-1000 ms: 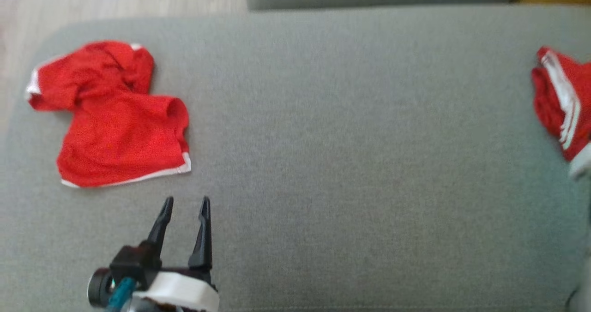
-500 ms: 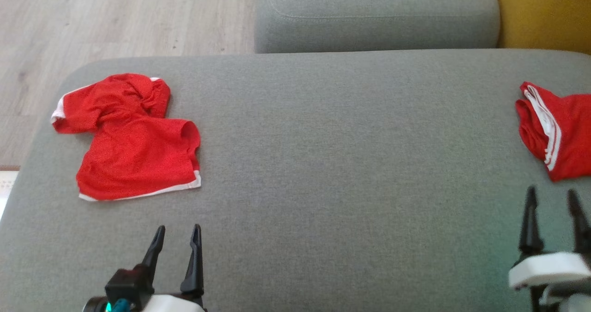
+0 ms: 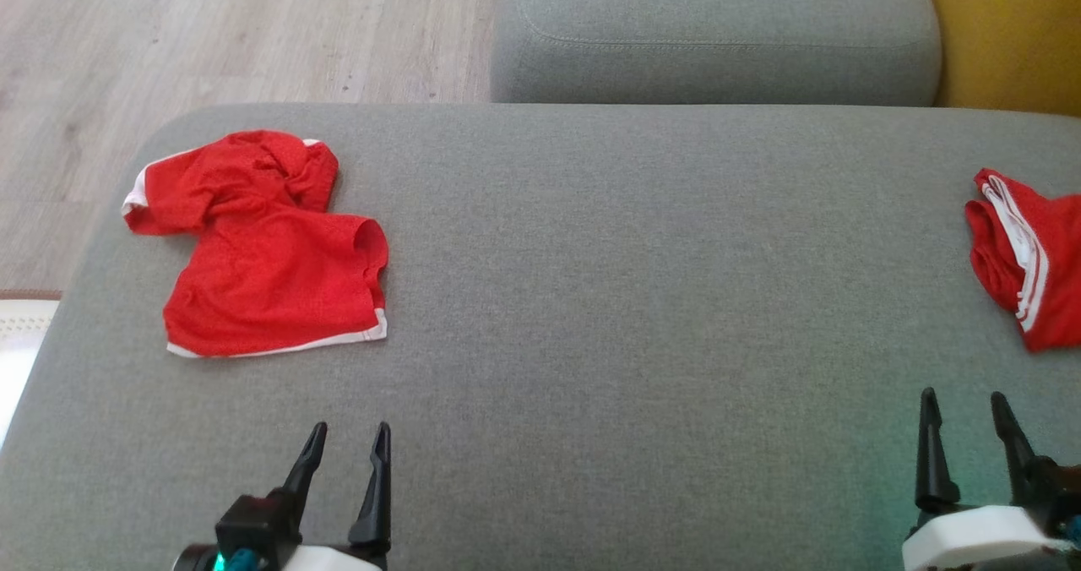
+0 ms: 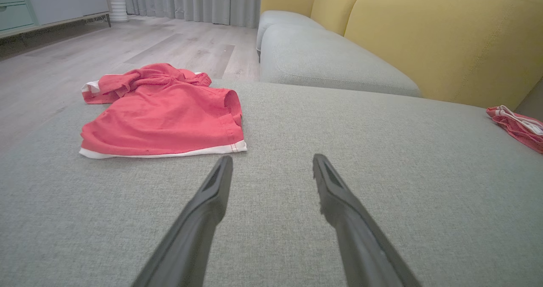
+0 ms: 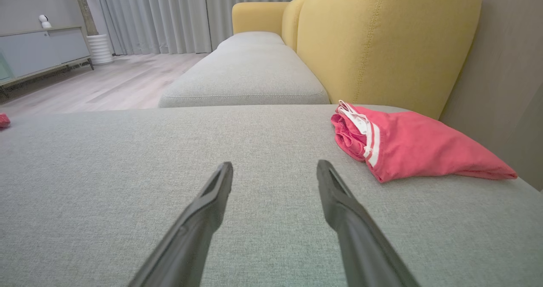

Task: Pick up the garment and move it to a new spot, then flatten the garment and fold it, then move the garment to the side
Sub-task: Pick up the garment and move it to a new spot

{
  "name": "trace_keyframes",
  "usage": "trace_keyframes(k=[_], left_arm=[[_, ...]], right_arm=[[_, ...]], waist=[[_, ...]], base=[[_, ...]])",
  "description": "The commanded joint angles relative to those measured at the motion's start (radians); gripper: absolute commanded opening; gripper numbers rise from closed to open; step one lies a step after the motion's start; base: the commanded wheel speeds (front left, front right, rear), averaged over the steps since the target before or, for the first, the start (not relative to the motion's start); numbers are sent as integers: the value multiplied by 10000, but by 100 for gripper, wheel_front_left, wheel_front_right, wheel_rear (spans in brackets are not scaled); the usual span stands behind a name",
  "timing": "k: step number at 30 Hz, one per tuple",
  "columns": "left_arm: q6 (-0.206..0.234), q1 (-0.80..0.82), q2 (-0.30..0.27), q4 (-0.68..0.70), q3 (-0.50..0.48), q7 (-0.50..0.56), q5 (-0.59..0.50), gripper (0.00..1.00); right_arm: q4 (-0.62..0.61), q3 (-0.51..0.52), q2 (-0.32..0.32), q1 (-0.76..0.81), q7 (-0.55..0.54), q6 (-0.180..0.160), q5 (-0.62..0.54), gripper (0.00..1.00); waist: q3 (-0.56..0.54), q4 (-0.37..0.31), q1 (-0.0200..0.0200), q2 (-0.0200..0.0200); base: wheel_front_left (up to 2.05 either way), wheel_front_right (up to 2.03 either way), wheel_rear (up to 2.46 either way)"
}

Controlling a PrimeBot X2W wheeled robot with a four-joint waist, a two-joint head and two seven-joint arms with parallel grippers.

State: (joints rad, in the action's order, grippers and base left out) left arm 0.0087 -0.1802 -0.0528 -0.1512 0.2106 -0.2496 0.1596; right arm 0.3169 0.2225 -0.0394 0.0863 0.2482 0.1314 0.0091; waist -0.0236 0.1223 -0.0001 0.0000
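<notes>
No writing, label, brand or number can be read anywhere. The red garment [image 3: 266, 246] on the grey cushion [image 3: 642, 301] carries only plain white trim, and the folded red garment [image 5: 407, 144] beside the yellow backrest [image 5: 382, 45] only white stripes.

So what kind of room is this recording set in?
Most likely a home living room: a grey sofa with yellow backrests, a wood-look floor, and long curtains beside a low cabinet.

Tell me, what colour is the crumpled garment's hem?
White hem on a red garment; clearest in the left wrist view.
</notes>
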Motion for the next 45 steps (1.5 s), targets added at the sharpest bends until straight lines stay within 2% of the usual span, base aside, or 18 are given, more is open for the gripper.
trace_keyframes(k=[1,10,14,20,26,32,38,45], left_arm=[[-9,505,26,296,-317,-122,-72,100],[-24,508,26,313,-356,-122,-90,100],[-39,601,26,340,-289,-122,-67,100],[-15,712,26,355,-241,-122,-41,100],[73,506,26,376,-320,-122,51,100],[121,330,26,427,-341,-122,137,100],[143,604,26,522,-365,-122,324,100],[-52,2118,26,117,-782,-122,657,100]], right_arm=[[-327,-300,-109,-226,134,-7,45,100],[-310,-364,-109,-204,135,-7,34,100],[-339,-368,-109,-148,135,-7,85,100],[-358,-696,-109,-17,135,-7,203,100],[-384,-1157,-109,-33,135,-7,219,100],[-345,-1370,-109,-94,135,-7,166,100],[-396,-1453,-108,-110,135,-7,79,100],[-619,-1333,-108,-432,135,-7,-373,100]], waist=[[-1,-14,1,0],[-7,-59,1,0],[16,139,1,0],[49,1027,1,0],[98,2399,1,0],[145,3053,1,0],[398,3096,1,0],[1368,2815,1,0]], base=[[0,0,0],[0,0,0],[0,0,0],[0,0,0],[0,0,0],[0,0,0],[0,0,0],[0,0,0]])
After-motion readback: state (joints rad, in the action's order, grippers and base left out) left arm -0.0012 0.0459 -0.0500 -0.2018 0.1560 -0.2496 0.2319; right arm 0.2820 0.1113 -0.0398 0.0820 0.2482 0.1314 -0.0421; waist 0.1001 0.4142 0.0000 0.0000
